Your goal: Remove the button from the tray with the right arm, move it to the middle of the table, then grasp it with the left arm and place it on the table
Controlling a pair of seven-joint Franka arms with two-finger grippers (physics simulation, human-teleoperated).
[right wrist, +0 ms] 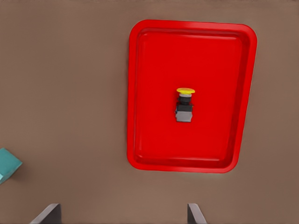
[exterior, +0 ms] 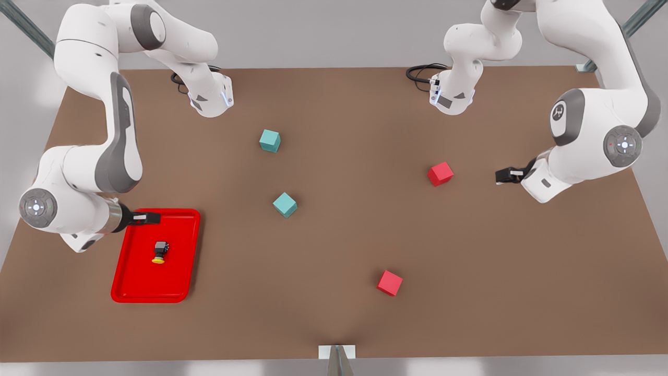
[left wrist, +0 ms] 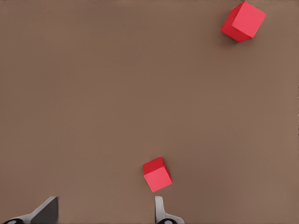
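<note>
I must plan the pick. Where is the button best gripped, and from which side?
Grip the button by its dark boxy base, from above. It lies on its side in the tray, cap toward one short rim, so the flat base sides suit the open right tool. The left tool waits, open.

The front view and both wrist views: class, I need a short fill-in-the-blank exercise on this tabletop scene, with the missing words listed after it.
1. The tiny yellow-capped button lies on its side inside the shallow bright red ____.
2. On the matte brown table sit two teal cubes and ____ red cubes.
3. The right gripper, open, hangs over the tray's ____.
4. The left gripper, open, waits nearest a ____ cube.

Missing words: tray; two; rim; red
</note>
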